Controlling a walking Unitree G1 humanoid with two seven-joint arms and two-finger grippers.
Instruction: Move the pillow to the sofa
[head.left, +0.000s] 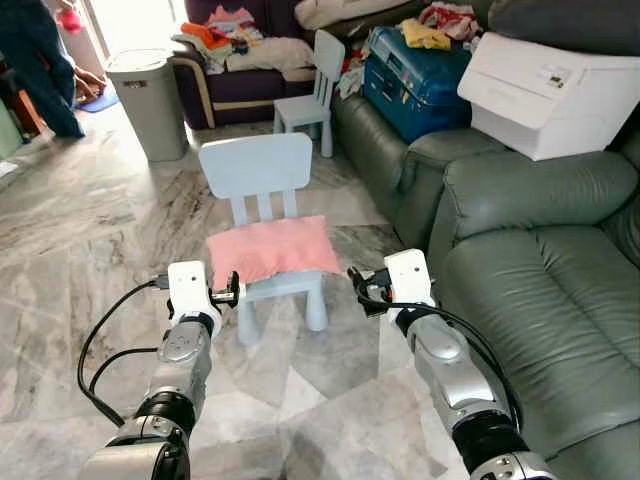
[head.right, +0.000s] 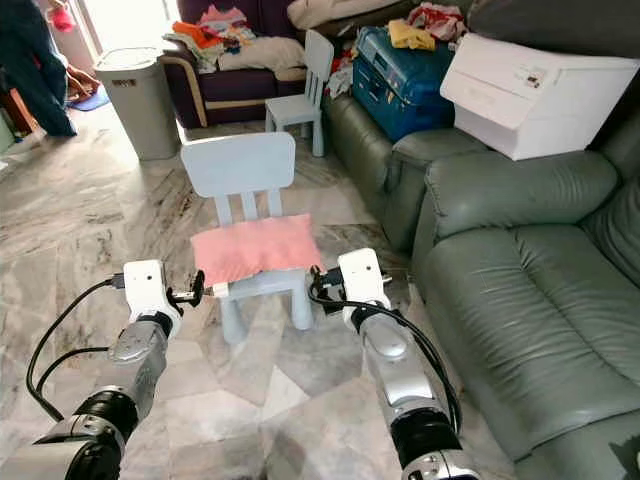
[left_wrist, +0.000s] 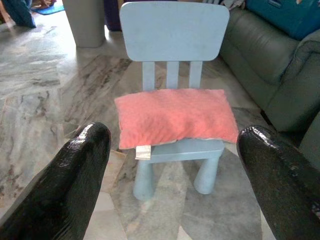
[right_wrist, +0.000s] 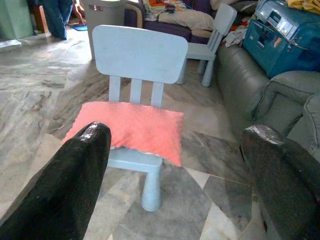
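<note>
Right now you've got both arms raised toward a small light-blue chair (head.left: 262, 200) on the marble floor (head.left: 90, 230). Pink pillow (head.left: 273, 248) lies flat on the chair seat, covering most of it, w/ a small white tag hanging off the front edge near one corner. Nothing is touching it.

Left gripper (head.left: 237, 290) sits just off the pillow's left front corner, close but apart. Its fingers (left_wrist: 70, 175) are spread wide in the left wrist view, w/ the pillow and chair framed between them, nothing held.

Right gripper (head.left: 362, 288) is near the chair's right front corner, also clear of the pillow. Its fingers (right_wrist: 75, 170) are likewise spread apart and holding nothing; pillow shows between them in the right wrist view.

Grey-green leather sofa (head.left: 540, 290) is directly on your right, its near seat cushion bare. Further along it, a white box (head.left: 550, 90) rests on the armrest area, and a blue suitcase (head.left: 415, 85) lies on the next seat w/ clothes around it.

Behind the chair: a second light-blue chair (head.left: 310, 95), a grey bin (head.left: 150, 100), and a dark sofa w/ a pile of laundry (head.left: 240, 45). A person (head.left: 40, 65) stands at the far left by the doorway.
</note>
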